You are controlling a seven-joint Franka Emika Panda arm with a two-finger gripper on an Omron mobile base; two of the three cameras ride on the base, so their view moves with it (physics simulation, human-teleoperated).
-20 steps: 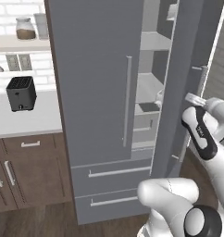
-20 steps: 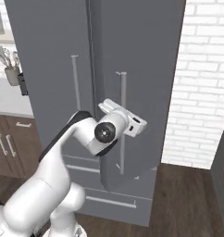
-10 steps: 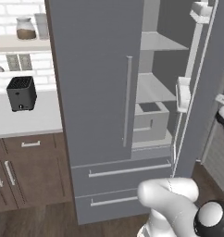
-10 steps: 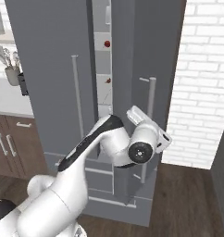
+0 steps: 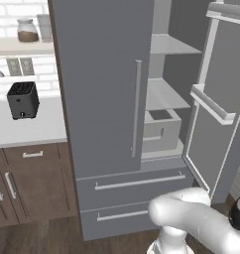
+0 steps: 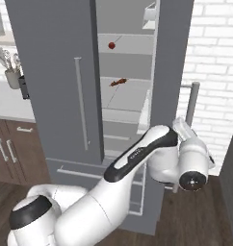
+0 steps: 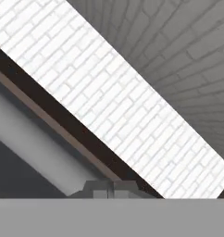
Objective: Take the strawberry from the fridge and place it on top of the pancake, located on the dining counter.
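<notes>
- Left base view, upper left: jar [image 5: 27, 30] with brown contents on a wall shelf, white brick behind.
- Left middle: black toaster [image 5: 23, 99] on the white tabletop [image 5: 37, 130], brown cabinets [image 5: 28, 181] under it.
- Centre: fridge [image 5: 102, 84], matte grey, left door closed with a long silver bar handle [image 5: 137, 106]; two drawers with bar handles below.
- Right of centre: fridge interior open, pale grey shelves, a grey bin [image 5: 161, 128] on the lower shelf.
- Far right: right fridge door [image 5: 218, 114] swung wide open, door shelf on its inner face.
- Bottom right: white arm of the robot curls low across the frame.
- Right base view, far left: utensil holder [image 6: 12, 72] with utensils beside the fridge.
- Centre top: strawberry [image 6: 111, 45], tiny and bright red, sits on an upper fridge shelf, inside the open gap.
- One shelf lower: elongated reddish-brown food item [image 6: 119, 82], well apart from the strawberry.
- Right of centre: end effector [image 6: 183, 129] is low, just beside the open door's silver handle [image 6: 190, 103], at mid-right of frame; fingers pressed together, nothing seen between them, contact with the handle cannot be told.
- Far right: white brick wall [image 6: 214, 72].
- Hand view: end effector tips at bottom centre, blurred; tilted white brick wall, dark brown strip and grey band run diagonally from upper left to lower right.
</notes>
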